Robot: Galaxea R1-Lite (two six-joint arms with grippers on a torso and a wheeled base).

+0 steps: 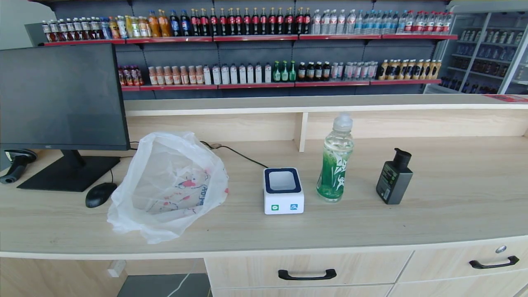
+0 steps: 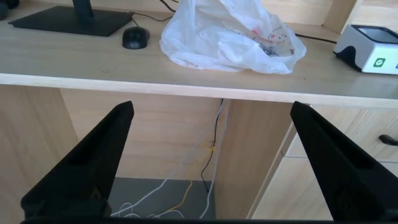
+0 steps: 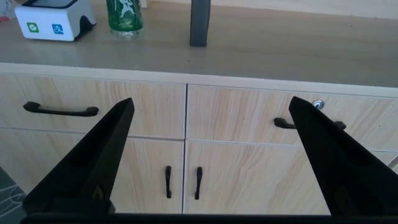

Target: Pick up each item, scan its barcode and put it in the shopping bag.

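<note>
A green drink bottle point(image 1: 335, 161) with a clear cap stands upright on the wooden counter point(image 1: 453, 185), right of the white barcode scanner point(image 1: 283, 191). A dark grey flip-cap bottle point(image 1: 394, 178) stands farther right. The open white plastic shopping bag point(image 1: 167, 185) lies left of the scanner. My left gripper point(image 2: 208, 165) is held open and level in front of the counter, at about counter-top height, facing the bag point(image 2: 230, 34). My right gripper point(image 3: 211, 165) is open too, level in front of the counter at about the same height, with the scanner point(image 3: 53, 20), green bottle point(image 3: 125, 15) and grey bottle point(image 3: 199, 23) ahead of it.
A monitor point(image 1: 62, 99) on its stand, a black mouse point(image 1: 100, 194) and a handheld scanner point(image 1: 16, 165) occupy the counter's left end. A raised shelf with a divider point(image 1: 302, 131) runs along the back. Drawers with black handles point(image 1: 307, 274) sit under the counter; cables point(image 2: 199, 174) hang beneath it.
</note>
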